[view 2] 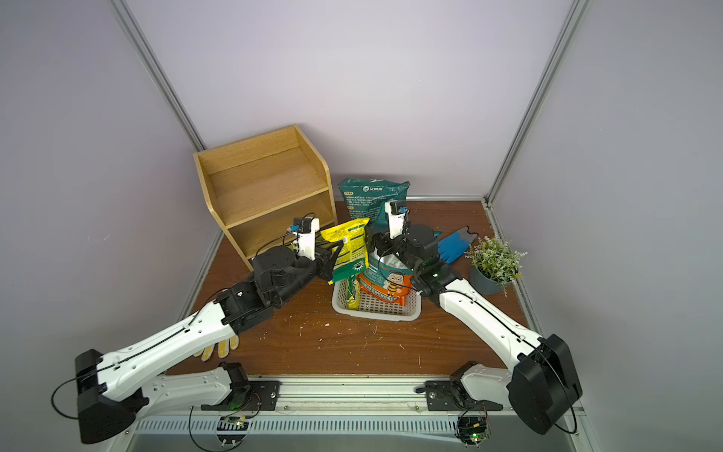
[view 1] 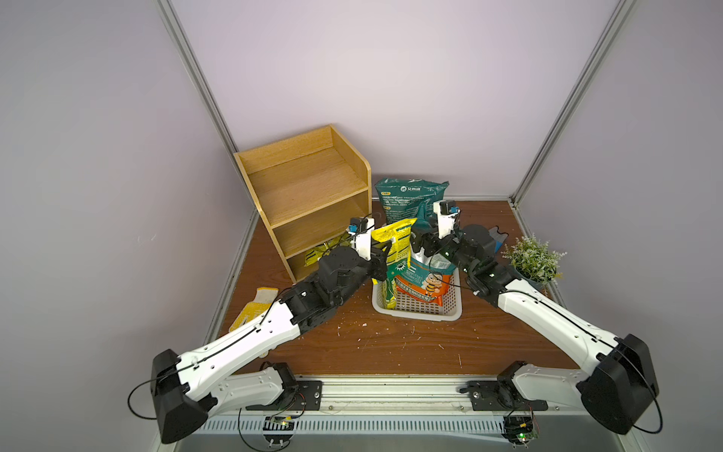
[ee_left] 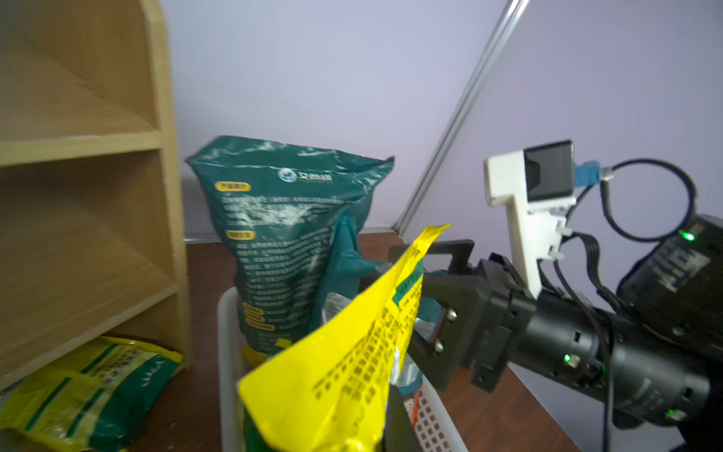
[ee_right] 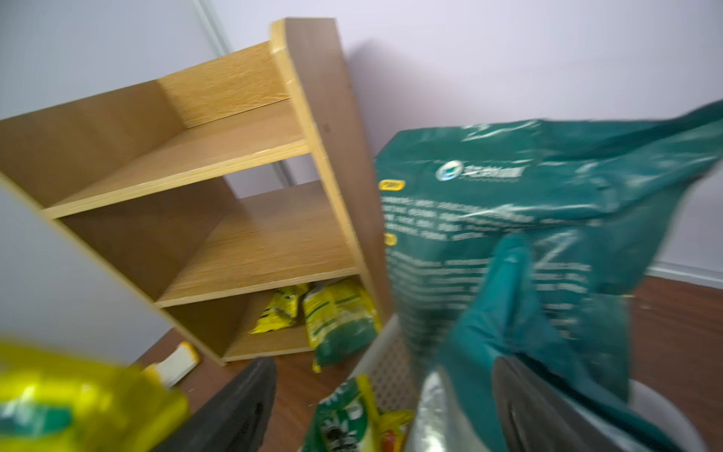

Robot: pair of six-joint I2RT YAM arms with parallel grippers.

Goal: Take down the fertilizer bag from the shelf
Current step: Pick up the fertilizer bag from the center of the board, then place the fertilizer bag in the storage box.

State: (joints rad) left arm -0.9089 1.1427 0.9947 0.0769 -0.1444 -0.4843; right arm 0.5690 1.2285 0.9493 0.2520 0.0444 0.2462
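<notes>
The left gripper (view 1: 385,252) has its jaws clamped tight on the edge of the yellow fertilizer bag (view 1: 397,242). The bag hangs tilted at centre frame in both top views, clear of the shelf (view 1: 305,184) and right over the white basket (view 1: 414,315), its lower end dipping in beside the orange bee-print bag (view 1: 426,283). Just right of it, the right gripper (view 1: 421,244) has its jaws spread wide and grips nothing. In the right wrist view its two fingers are well apart, with the crumpled top of a teal-and-silver pouch rising between them, not pinched as far as I can tell. Behind both grippers the tall dark green bag (view 1: 407,199) stands upright at the basket's far side; whether it is inside or just behind, I cannot tell. The shelf, upper left of centre, has its top and middle tiers bare. Down in the bottom tier lie two more yellow-and-green bags (ee_right: 340,321), one poking out past the front edge. For the bag in hand, then, the take-down looks as good as done, and only lowering it into the basket and letting go seems left. Whether the bottom-tier pair should follow is unclear, since the task names just one bag.
</notes>
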